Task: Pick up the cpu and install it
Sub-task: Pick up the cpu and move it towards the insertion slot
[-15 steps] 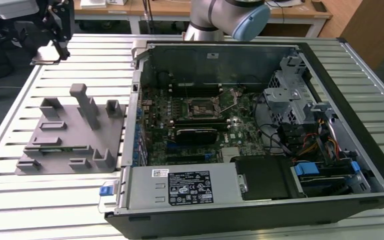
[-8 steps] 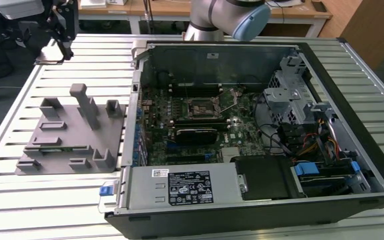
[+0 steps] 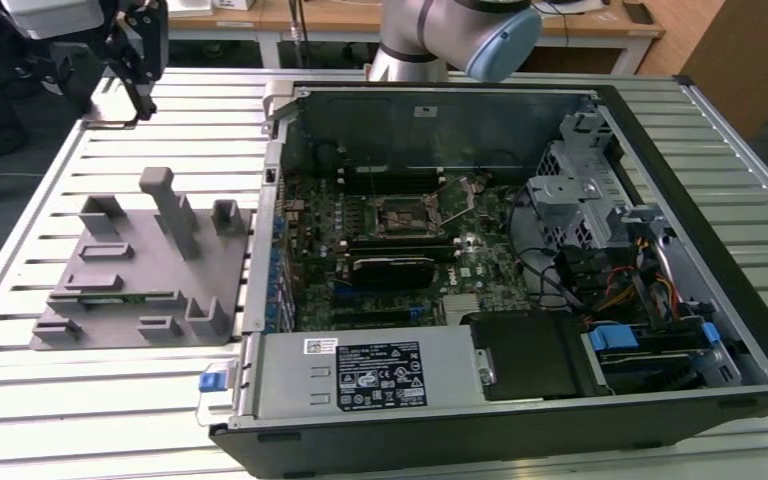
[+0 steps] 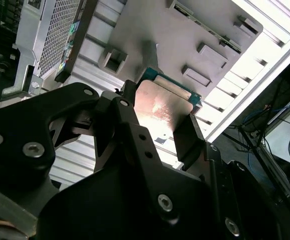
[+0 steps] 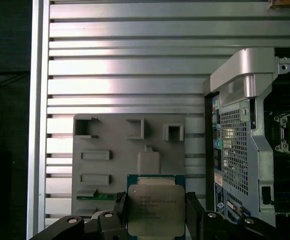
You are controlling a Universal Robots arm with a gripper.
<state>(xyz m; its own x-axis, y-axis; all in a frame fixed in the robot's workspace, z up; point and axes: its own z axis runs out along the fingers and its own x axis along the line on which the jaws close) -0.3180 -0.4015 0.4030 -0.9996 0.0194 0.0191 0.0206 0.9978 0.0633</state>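
The cpu [image 5: 156, 205], a flat square chip with a silvery top and a green rim, sits between my gripper's [image 5: 157, 216] two black fingers [image 5: 195, 216], which are shut on its opposite edges. In the second wrist view the cpu [image 4: 163, 102] shows from its shiny side, held in the gripper [image 4: 160, 117] well above the grey fixture [image 4: 185, 40]. In the exterior view the gripper [image 3: 141, 75] hangs high at the far left, above the slatted table and away from the open computer case [image 3: 518, 250]. The black socket frame [image 3: 404, 212] lies on the motherboard inside the case.
The grey fixture [image 3: 144, 270] with upright blocks lies on the slatted metal table [image 3: 117, 400], to the exterior view's left of the case. The case wall [image 5: 237, 145] stands beside the fixture. Cables and a drive cage [image 3: 598, 200] crowd the case's right side.
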